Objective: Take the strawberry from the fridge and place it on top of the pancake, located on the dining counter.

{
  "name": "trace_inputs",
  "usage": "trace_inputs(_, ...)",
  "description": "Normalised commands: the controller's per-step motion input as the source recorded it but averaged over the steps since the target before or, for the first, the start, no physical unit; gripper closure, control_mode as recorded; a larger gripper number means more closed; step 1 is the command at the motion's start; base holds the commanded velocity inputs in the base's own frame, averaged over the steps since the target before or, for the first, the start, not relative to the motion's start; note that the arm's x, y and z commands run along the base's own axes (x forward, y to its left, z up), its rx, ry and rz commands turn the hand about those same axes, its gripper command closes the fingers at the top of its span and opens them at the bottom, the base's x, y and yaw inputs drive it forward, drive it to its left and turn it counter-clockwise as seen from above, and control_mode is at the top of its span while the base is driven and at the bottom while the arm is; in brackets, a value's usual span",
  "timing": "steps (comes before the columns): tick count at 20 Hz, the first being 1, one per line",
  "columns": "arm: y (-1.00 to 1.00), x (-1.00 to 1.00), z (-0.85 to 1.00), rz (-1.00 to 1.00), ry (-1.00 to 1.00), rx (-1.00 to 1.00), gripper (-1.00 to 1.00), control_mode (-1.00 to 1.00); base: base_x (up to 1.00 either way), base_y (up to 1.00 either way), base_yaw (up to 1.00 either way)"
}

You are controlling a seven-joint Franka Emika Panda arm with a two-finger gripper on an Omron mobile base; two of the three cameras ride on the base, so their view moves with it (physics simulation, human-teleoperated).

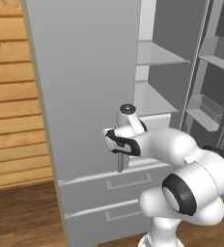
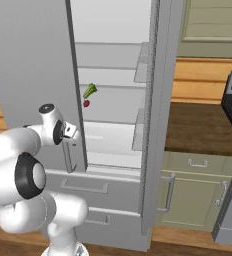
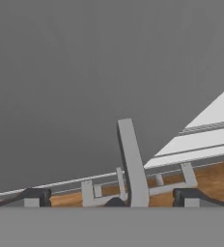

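Now, by label:

Fridge (image 2: 113, 30): tall and light grey, right upper door swung open, left one nearly shut, pale shelves showing inside, two drawers closed below.

Left door (image 1: 85, 82): stands nearly shut, its flat grey face towards the arm; its slim upright handle (image 3: 132, 164) runs up between the two finger tips in the hand view.

Gripper (image 3: 109, 197): jaws spread wide, one tip on each side of the door handle, gripping nothing; whether a tip touches the handle cannot be told. In the base views the hand sits at the lower edge of the left door, just above the top drawer.

Strawberry (image 2: 86, 103): small red berry on a middle shelf inside the fridge, near the left side of the opening, just below a small long green vegetable (image 2: 90, 90).

Right door (image 2: 155, 115): open, seen edge-on, with bins on its inner side.

Right of the fridge: a dark wooden counter (image 2: 198, 127) over green cabinets.
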Motion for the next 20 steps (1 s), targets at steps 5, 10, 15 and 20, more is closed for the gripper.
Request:
trace_inputs(5,0.0,0.09,-0.05,0.0,0.0,0.0,1.0,-1.0,0.0,0.0,0.0)
trace_inputs(10,0.0,-0.09,-0.05,-0.05,-0.01,0.0,1.0,-1.0,0.0,0.0,0.0)
trace_inputs(15,0.01,-0.45,-0.03,-0.17,0.0,0.0,1.0,-1.0,0.0,0.0,0.0)
trace_inputs(20,0.35,-0.71,-0.11,-0.25,0.06,-0.03,1.0,-1.0,0.0,0.0,0.0)
